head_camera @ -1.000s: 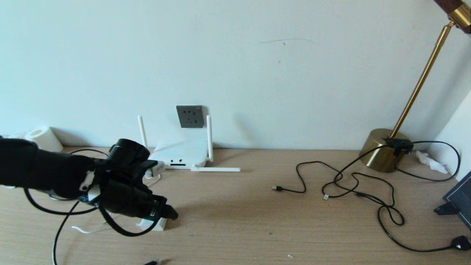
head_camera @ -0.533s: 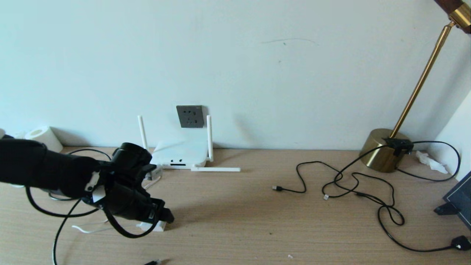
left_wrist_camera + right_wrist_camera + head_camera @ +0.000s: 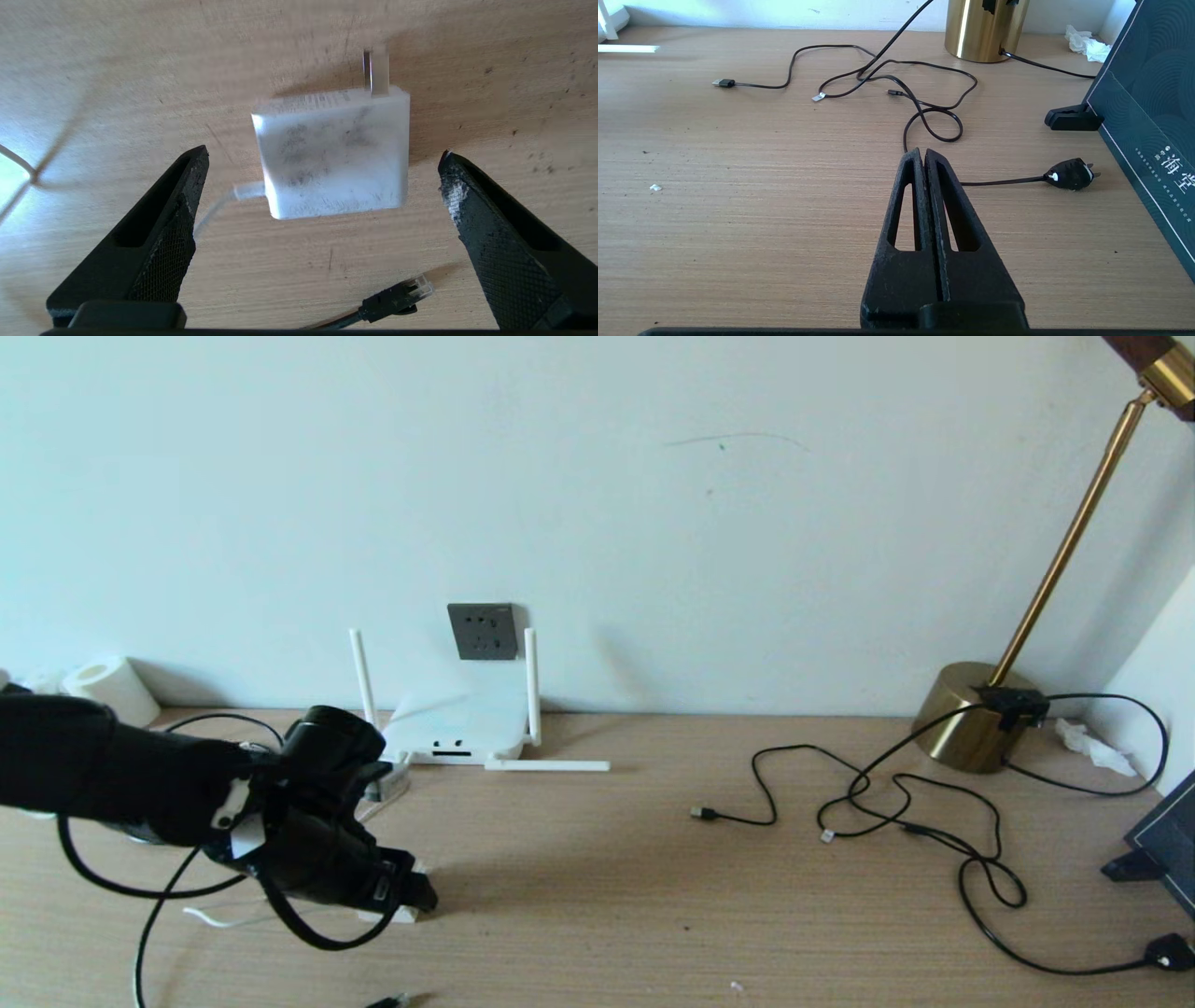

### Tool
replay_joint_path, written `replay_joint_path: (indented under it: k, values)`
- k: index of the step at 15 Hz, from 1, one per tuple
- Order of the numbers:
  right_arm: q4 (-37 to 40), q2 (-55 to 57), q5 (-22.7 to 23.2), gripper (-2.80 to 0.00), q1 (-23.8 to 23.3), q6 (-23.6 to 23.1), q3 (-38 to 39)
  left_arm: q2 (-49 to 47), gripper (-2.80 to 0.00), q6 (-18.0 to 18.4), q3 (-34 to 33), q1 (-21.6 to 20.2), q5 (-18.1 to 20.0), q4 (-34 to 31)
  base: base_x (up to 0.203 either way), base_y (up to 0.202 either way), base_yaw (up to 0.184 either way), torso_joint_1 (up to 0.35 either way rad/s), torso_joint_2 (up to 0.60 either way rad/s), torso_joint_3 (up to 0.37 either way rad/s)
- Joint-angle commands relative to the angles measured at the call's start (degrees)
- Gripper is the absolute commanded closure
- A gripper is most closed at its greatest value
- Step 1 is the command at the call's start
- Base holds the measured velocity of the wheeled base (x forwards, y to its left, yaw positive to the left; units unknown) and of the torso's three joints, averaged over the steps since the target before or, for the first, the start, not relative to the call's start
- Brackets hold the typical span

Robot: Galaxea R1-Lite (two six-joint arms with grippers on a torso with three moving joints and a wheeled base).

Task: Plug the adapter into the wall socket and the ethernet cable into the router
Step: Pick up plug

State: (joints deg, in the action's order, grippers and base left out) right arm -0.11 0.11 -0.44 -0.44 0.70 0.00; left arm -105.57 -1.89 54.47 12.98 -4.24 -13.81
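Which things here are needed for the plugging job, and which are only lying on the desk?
Needed:
- adapter, lying between the open left claw's fingers
- wall socket
- router
- ethernet cable plug, beside the adapter

Only lying about:
- brass lamp base and its black cord
- thin USB cable
- paper roll
- dark box

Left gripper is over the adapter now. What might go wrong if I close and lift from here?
1. The adapter lies flat on the desk with the left gripper open around it; a shallow close may slip off.
2. Its white cord may snag.
3. The ethernet cable plug lies close by and may be bumped.
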Motion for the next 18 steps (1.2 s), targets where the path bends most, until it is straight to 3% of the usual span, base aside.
replay_joint_path:
  k: [1,4,6,10,16,18]
  values:
    - [-0.03,-0.02,0.00,0.00,0.00,0.00,0.00,0.42,-2.80,-0.15,-0.94,0.25,-0.12,0.43,0.000,0.000,0.000,0.000,0.00,0.000]
    - [-0.06,-0.02,0.00,0.00,0.00,0.00,0.00,2.16,-2.80,-1.38,-5.67,0.91,-1.39,7.41,0.000,0.000,0.000,0.000,0.00,0.000]
    - [0.02,-0.02,0.00,0.00,0.00,0.00,0.00,2.32,-2.80,-2.14,-9.97,1.20,-2.62,16.94,0.000,0.000,0.000,0.000,0.00,0.000]
    - [0.02,-0.02,0.00,0.00,0.00,0.00,0.00,1.92,-2.80,-3.01,-19.12,2.44,-9.05,38.83,0.000,0.000,0.000,0.000,0.00,0.000]
    - [-0.01,-0.02,0.00,0.00,0.00,0.00,0.00,-1.65,-2.80,-4.47,-29.37,4.50,-14.16,69.85,0.000,0.000,0.000,0.000,0.00,0.000]
    - [0.02,-0.02,0.00,0.00,0.00,0.00,0.00,-3.58,-2.80,-4.68,-33.21,6.68,-16.95,75.89,0.000,0.000,0.000,0.000,0.00,0.000]
